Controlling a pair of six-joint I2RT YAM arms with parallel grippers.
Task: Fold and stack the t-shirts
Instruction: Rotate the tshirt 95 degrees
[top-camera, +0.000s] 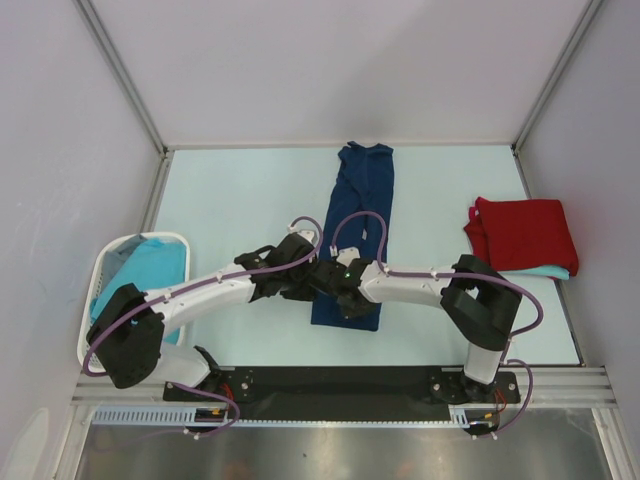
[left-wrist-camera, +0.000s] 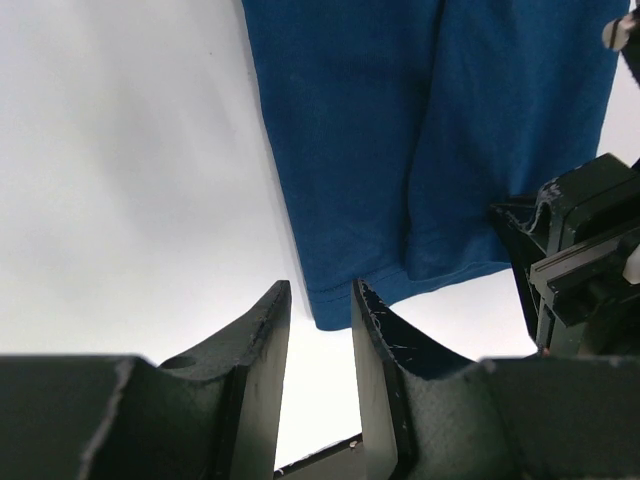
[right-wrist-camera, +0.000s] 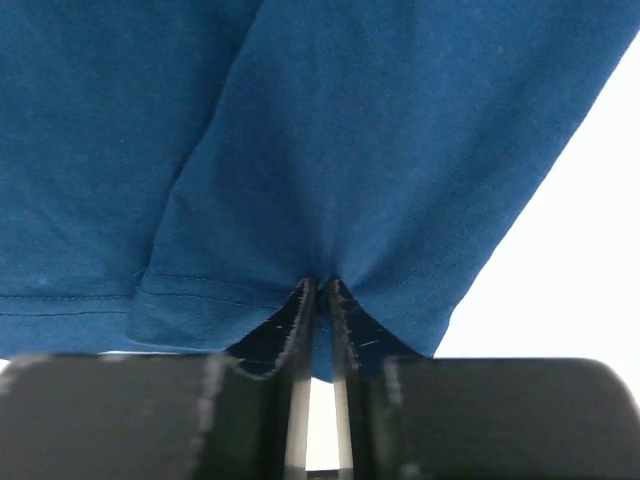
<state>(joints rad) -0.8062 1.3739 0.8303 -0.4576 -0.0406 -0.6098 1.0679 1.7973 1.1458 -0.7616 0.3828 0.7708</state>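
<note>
A navy blue t-shirt (top-camera: 362, 200) lies folded into a long narrow strip down the middle of the table. My right gripper (top-camera: 345, 300) (right-wrist-camera: 322, 285) is shut on the near hem of that shirt (right-wrist-camera: 330, 150), with cloth pinched between its fingertips. My left gripper (top-camera: 308, 292) (left-wrist-camera: 320, 300) is open just short of the near left corner of the navy shirt (left-wrist-camera: 420, 130), with nothing between its fingers. A folded red t-shirt (top-camera: 525, 232) rests at the right on top of a turquoise one (top-camera: 548, 271). Another turquoise t-shirt (top-camera: 150, 268) lies in the basket.
A white perforated basket (top-camera: 96, 300) stands at the left edge of the table. The right gripper's black body (left-wrist-camera: 575, 265) shows at the right of the left wrist view, close beside the left gripper. White walls close in the table on three sides.
</note>
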